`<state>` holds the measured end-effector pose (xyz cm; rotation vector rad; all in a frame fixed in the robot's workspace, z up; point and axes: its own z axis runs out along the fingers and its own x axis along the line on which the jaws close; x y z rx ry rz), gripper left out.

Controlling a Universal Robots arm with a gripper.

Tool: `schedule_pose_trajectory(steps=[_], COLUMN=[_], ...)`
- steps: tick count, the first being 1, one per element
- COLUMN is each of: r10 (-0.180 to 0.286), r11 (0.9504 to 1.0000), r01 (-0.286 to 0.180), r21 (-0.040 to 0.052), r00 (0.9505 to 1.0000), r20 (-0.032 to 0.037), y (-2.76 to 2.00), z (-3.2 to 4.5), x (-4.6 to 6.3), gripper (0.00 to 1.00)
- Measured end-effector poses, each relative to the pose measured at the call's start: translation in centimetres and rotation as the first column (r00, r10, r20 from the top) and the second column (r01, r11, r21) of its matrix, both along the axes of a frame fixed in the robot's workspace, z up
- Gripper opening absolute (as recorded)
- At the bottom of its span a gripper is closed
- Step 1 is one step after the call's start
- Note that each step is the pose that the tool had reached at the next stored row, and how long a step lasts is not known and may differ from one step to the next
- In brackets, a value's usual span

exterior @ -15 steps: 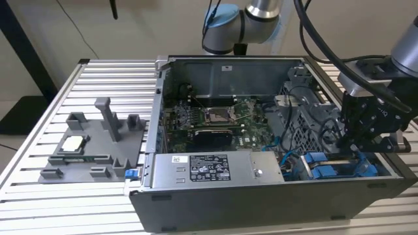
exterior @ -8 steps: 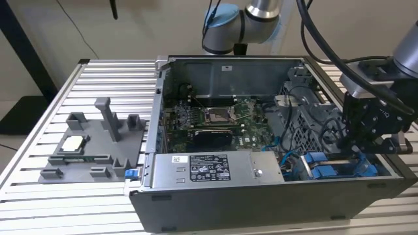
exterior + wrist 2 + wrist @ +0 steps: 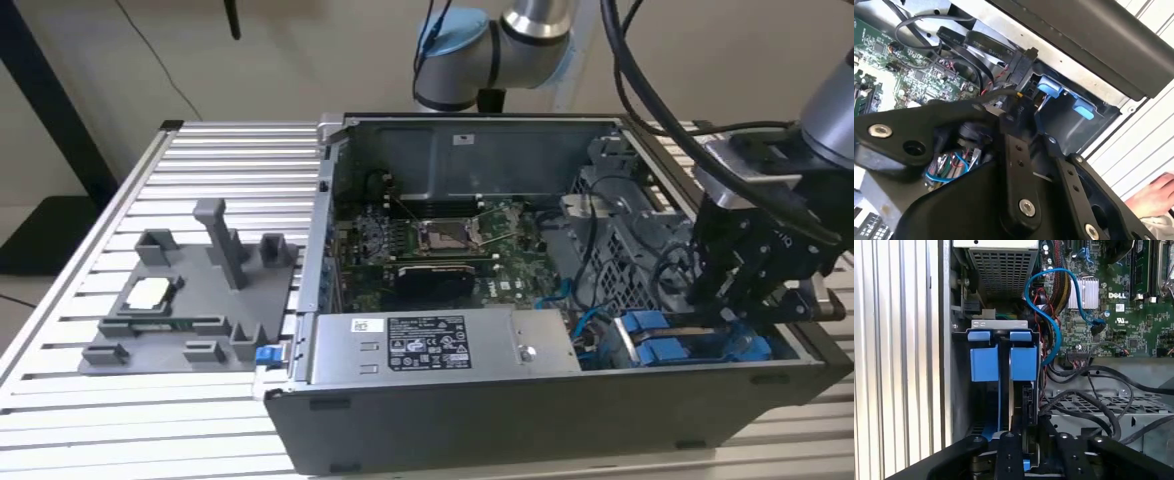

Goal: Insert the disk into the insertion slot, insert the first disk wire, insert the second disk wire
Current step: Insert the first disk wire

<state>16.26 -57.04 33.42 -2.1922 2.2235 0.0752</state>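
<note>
Arm's end effector (image 3: 721, 305) hangs over the disk (image 3: 663, 345), which sits in the computer case (image 3: 534, 420) bay near the worktop (image 3: 134, 430) edge at the exterior view's right. We cannot tell its grip. Loose cables (image 3: 1058, 340) alongside could, we judge, snag.

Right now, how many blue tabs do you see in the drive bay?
4 blue tabs, a pair at each end of the bay. More may be hidden deeper.
</note>
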Motion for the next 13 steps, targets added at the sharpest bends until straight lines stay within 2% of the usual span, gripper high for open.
schedule_pose_trajectory(steps=[1, 2, 6, 9, 13], r10=[0.000, 0.000, 0.000, 0.000, -0.001], r11=[1.0000, 1.0000, 1.0000, 1.0000, 0.9999], r01=[0.000, 0.000, 0.000, 0.000, 0.001], r21=[0.0000, -0.0004, 0.0010, 0.0073, 0.0154], r00=[1.0000, 1.0000, 1.0000, 1.0000, 0.9999], r20=[0.0000, 0.0000, 0.0004, 0.0040, 0.0153], y=[0.01, 0.01, 0.01, 0.05, 0.09], z=[0.42, 0.86, 2.28, 2.66, 2.95], x=[0.0, 0.0, 0.0, 0.0, 0.0], gripper=[0.26, 0.33, 0.33, 0.33, 0.33])
